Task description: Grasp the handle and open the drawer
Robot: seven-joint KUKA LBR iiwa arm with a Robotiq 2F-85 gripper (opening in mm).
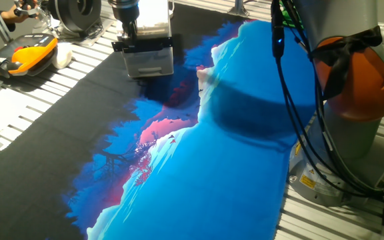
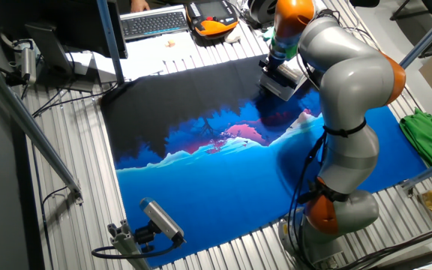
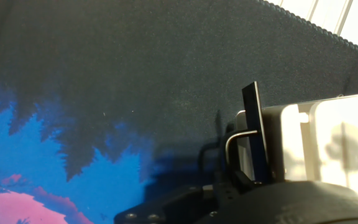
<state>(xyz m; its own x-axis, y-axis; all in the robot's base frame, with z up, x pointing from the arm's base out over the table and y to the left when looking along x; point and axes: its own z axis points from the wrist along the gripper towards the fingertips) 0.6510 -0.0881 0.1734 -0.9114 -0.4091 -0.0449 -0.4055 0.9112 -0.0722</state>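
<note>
A: Black bar, the handle (image 3: 252, 127), sits at the drawer (image 3: 263, 146) front, drawer housed in the small white cabinet (image 1: 149, 59) near 12 o'clock on the surface (image 1: 232, 167), on the dark end of the blue-and-black mat (image 2: 201, 135).

B: Where is the hand (image 1: 141, 41)?

A: Just in front of the cabinet, down on its front edge. In the hand view the handle stands just past the hand's body, at about 3 o'clock in that picture, with the wire bracket that carries it showing beside it.

B: Long axis?

A: Bar runs across the drawer front, parallel to the cabinet's face. In the hand view it reads as near upright, so the camera is rolled against it. Fingers straddle it crosswise.

B: Clenched or released?

A: Cannot tell. Fingertips are hidden by the hand's own housing in every view, and contact with the bar does not show.

B: Drawer state?

A: Looks in, or close to it; no tray visibly protruding.

B: What does the next move hinge on?

A: My reading: the pull must run square to the bar, away from the cabinet face toward the blue part of the mat. An off-axis pull could drag the light cabinet instead.
</note>
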